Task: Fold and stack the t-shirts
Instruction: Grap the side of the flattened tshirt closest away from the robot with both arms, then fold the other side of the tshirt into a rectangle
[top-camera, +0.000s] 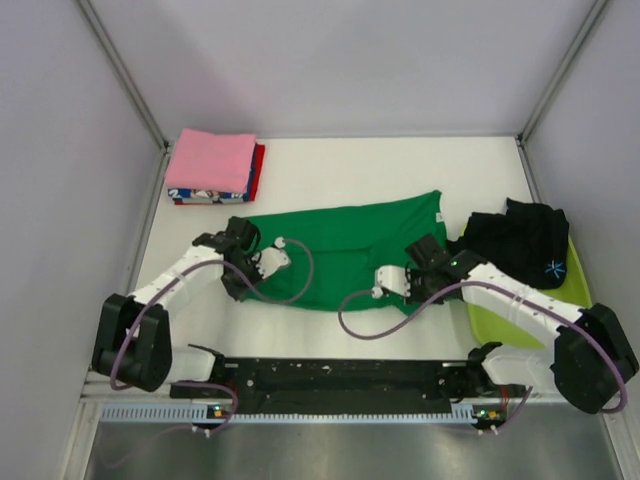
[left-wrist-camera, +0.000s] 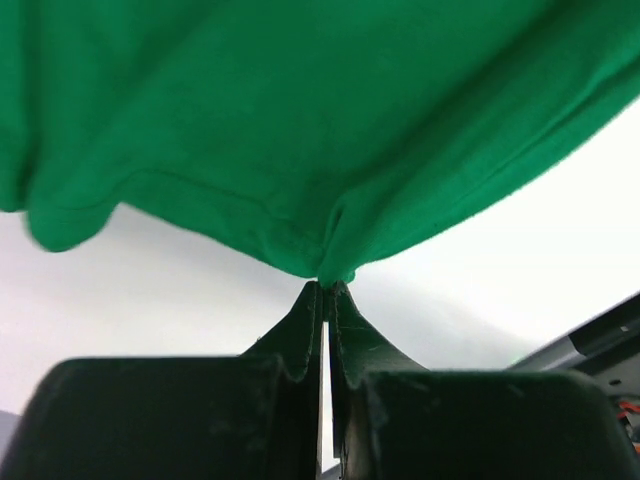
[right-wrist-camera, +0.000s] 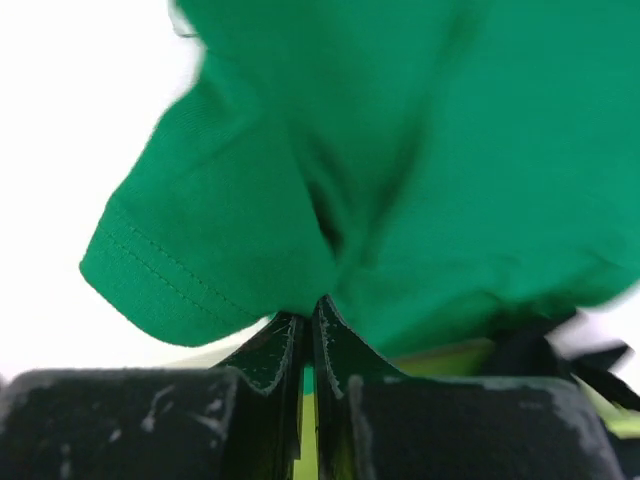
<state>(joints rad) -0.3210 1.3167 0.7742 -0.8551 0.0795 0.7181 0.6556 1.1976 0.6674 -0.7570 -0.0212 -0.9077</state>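
Left gripper (left-wrist-camera: 328, 285) was clamped shut, jaws together, a small pucker of the green t-shirt (left-wrist-camera: 300, 120) nipped at the very tips. A stitched hem ran just above the pinch, and the cloth fanned away from 10 through 2 o'clock in the wrist view. Right gripper (right-wrist-camera: 312, 305) was likewise closed on the same shirt, fabric bunched to a point between the tips, with a hemmed sleeve (right-wrist-camera: 150, 285) hanging at 9 o'clock of the pinch. Behind those fingers, at 4 o'clock, a scrap of black cloth and a strip of lime green showed, blurred. From above, the left claw sat at the shirt's 9 o'clock edge and the right claw near its 4 o'clock edge; the shirt lay spread across the middle of the white table (top-camera: 350, 165). Black t-shirt (top-camera: 515, 235), crumpled, small blue mark (top-camera: 553, 268) up, lay at 3 o'clock of the table, draped over the lime-green tub (top-camera: 578, 285), just beside the green one's 3 o'clock end. Folded stack at 11 o'clock: pink t-shirt (top-camera: 210, 160) on top, red t-shirt (top-camera: 259, 172) edging out at its 3 o'clock side, blue-white printed t-shirt (top-camera: 195, 197) peeping out at 6 o'clock.
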